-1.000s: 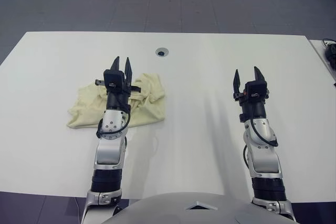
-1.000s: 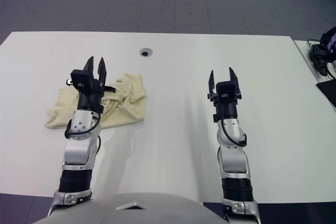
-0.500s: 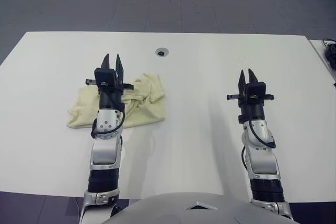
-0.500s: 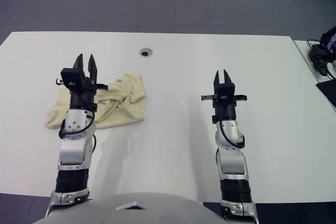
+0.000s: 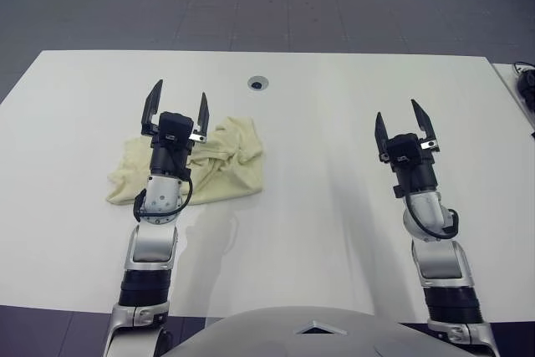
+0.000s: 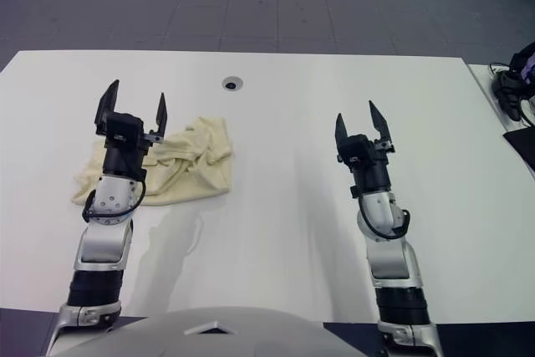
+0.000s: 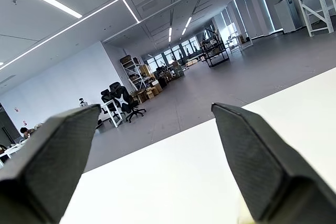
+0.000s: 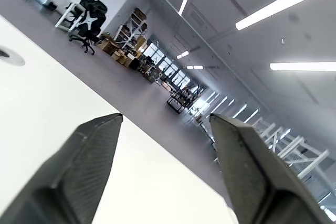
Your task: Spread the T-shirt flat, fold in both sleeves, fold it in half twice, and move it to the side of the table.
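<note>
The task is barely begun, by the look of it. The T-shirt [image 5: 232, 160] lies in a crumpled heap, not spread flat. No sleeve is turned in and no fold is made, so flattening, both sleeve folds, the two halvings and the move to the side all remain.

The left gripper [image 5: 178, 104] hangs over the heap with its fingers wide apart and holds nothing. The cloth lies under it and bunches up just to its inner side. The right gripper [image 5: 398, 119] is also spread wide and empty, well apart from the shirt, above bare counter [image 5: 318, 106].

The shirt is pale yellow, soft and limp, with deep wrinkles and rolled edges. The counter is smooth, white and matt. The gripper fingers are dark, rigid and tapered.
</note>
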